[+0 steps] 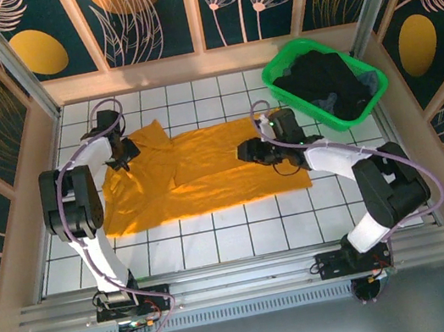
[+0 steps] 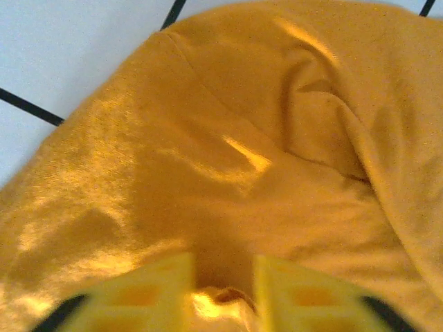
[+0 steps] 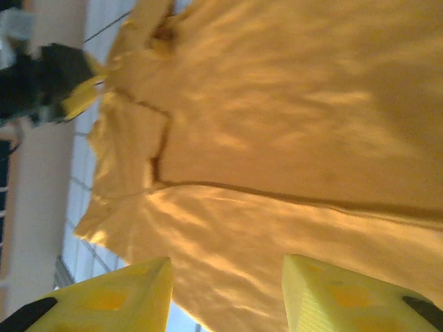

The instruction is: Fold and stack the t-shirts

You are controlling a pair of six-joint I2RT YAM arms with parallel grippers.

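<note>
A mustard t-shirt (image 1: 207,177) lies spread out across the middle of the white tiled desk (image 1: 242,231), reaching from beside the left arm over to the right tool (image 1: 247,151). It is mostly flat, with soft wrinkles and a seam line running across it. One flap at its far left corner sticks out toward the back of the desk.

The left tool (image 1: 123,157) sits on that far left corner. From the left wrist, its two yellow fingers (image 2: 152,290) stand about half open, with a small bunched tuck of the mustard cloth (image 2: 219,299) showing between them — the tool is not closed on the shirt. Beyond the fingers the cloth rises in a rounded fold, and bare desk (image 2: 62,55) shows past its edge.

The right tool is at the shirt's right end, low over the cloth. From the right wrist, its yellow fingers (image 3: 111,301) are spread wide apart and grip nothing — the mustard t-shirt (image 3: 291,117) stretches away beneath them, and the left tool (image 3: 73,97) is visible at the shirt's far corner.

A green basket (image 1: 290,89) stands at the far right corner of the desk, just beyond the right tool and apart from the mustard shirt. Dark t-shirts (image 1: 328,83) are heaped loosely inside it.
</note>
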